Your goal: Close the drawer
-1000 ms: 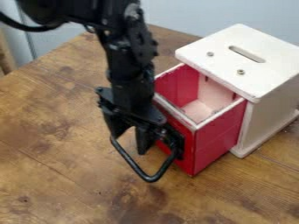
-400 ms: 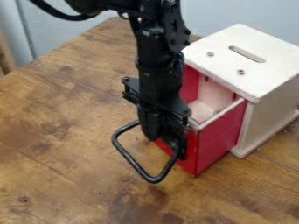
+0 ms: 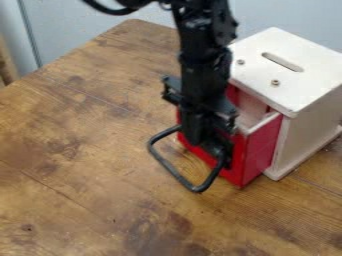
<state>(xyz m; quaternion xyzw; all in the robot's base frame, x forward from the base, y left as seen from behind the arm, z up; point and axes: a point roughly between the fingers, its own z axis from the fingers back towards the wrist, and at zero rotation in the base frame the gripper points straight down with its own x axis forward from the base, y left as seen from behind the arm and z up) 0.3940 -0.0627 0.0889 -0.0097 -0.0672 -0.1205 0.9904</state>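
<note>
Here's the drawer, sticking out of the front of the white casing on the wooden tabletop, and it's not closed: the red side shows, and a strip of the pale inside is on view! The hand is right up at the drawer's front, with the black wire loop attached to it, its fingers pressed together. Is it touching the front? Can't tell from here, the arm blocks the view. So where are we? Hand in place, by the look of it, and the closing itself unfinished. What's left, I'd say, is a steady push toward the casing until the front sits flush.
</note>
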